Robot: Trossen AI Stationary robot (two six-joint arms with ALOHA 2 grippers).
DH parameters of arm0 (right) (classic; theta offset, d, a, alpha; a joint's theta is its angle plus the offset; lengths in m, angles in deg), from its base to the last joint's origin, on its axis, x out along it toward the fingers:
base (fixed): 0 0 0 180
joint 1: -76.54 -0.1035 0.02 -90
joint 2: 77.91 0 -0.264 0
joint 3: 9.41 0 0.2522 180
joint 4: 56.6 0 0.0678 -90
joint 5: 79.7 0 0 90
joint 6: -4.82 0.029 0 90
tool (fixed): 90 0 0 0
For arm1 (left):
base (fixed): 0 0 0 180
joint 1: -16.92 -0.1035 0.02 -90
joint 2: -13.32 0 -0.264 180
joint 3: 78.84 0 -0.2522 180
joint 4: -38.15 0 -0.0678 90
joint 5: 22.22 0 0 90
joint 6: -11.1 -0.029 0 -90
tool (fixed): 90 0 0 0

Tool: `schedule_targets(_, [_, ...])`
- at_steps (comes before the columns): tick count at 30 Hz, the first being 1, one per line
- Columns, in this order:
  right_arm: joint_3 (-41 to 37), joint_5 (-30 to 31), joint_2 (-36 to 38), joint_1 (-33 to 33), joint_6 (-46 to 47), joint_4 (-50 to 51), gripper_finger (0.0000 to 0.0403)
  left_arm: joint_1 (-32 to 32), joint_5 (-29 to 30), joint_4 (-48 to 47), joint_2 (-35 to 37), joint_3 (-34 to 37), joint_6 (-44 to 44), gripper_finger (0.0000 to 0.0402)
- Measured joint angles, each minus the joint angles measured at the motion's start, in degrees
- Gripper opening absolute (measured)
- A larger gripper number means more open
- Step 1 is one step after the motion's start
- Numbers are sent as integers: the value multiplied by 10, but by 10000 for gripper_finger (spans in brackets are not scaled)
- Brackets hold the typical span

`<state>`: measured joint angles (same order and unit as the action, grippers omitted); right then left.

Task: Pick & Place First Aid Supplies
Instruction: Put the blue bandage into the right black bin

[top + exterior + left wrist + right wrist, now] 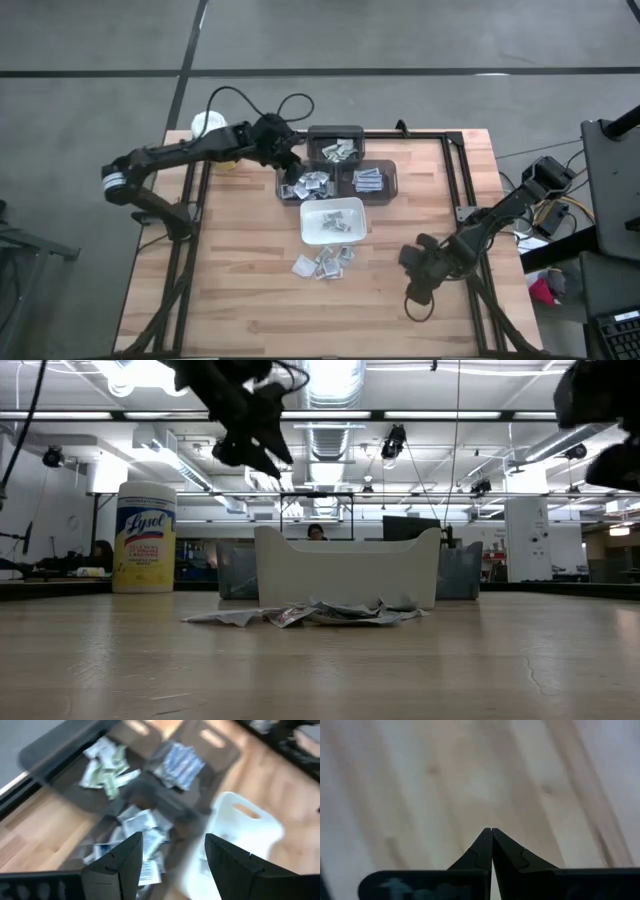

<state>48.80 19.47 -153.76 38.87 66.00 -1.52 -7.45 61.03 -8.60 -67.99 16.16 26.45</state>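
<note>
Left gripper: you see the left gripper (293,168) over the dark bins (340,168) near the far edge of the table (240,290); its fingers (120,865) stand apart and hold nothing.
Right gripper: the right gripper (412,255) moves low over the right half of the table, its fingers pressed together on nothing.
Packets in bins: you find the packets (318,182) sorted in three bins; the bin under the left gripper holds white ones with blue print (142,827), though this view is blurred.
Packets in dish: some packets (333,222) lie in the white dish (352,208) at the middle of the table.
Loose packets: a small heap (322,264) lies on the table just beside the dish, toward the near edge.
Canister: the yellow canister (145,538) stands at the far left corner.
</note>
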Motion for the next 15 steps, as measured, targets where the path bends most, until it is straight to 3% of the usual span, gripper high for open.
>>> schedule_targets(8, [0,17,4,50,-188,-131,8,102,3,0,54,2,5,206])
schedule_targets(15, [-3,-33,35,122,-322,-158,8,189,25,0,63,3,43,206])
